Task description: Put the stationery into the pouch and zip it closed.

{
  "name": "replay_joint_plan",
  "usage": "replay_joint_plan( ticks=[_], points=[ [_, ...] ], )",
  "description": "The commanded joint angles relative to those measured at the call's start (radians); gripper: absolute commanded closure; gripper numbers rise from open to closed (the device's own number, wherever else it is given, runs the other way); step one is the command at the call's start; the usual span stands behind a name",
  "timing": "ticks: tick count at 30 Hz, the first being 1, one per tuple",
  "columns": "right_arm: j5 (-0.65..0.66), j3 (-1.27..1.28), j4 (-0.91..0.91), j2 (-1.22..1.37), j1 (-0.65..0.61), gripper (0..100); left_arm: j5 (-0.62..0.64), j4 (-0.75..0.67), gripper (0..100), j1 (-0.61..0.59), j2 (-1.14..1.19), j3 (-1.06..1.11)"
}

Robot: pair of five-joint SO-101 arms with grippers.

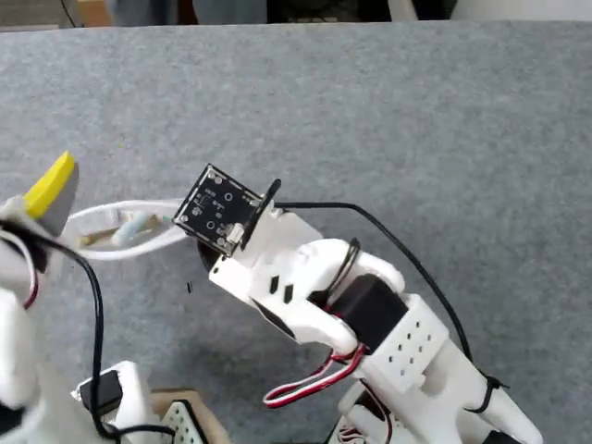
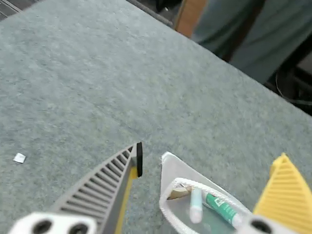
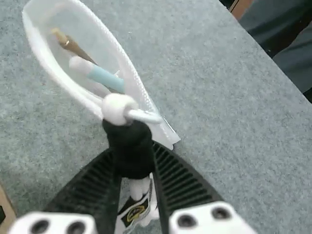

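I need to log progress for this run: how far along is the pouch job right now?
Done: a pen and a pencil lie inside the pouch. In hand: the right gripper is shut on the zip pull at one end, while the left gripper stands open around the other end. Left: the pouch mouth gapes wide, so the zip is yet to be drawn closed.
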Motion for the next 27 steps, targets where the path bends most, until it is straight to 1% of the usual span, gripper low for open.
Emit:
replay_joint_plan(
  ticks=[1,5,8,13,18,27],
  points=[
    [0.006,-0.054,-0.002,-0.045,0.009,98.6,-0.012,0.006,60,-0.054,-0.032,0.087],
    [0.008,-0.054,-0.005,-0.073,0.011,98.6,-0.012,0.006,60,-0.105,-0.075,0.252],
    [0.008,-0.056,-0.005,-0.081,0.011,98.6,-0.012,0.006,60,-0.13,-0.114,0.325],
    [0.008,-0.062,-0.002,-0.079,0.012,98.6,-0.005,-0.002,60,-0.13,-0.216,0.28],
    [0.008,-0.064,-0.005,-0.077,0.057,98.6,-0.009,-0.002,60,-0.131,-0.304,0.226],
    [0.008,-0.064,-0.005,-0.081,0.121,98.6,-0.011,0.005,60,-0.133,-0.338,0.223]
  ],
)
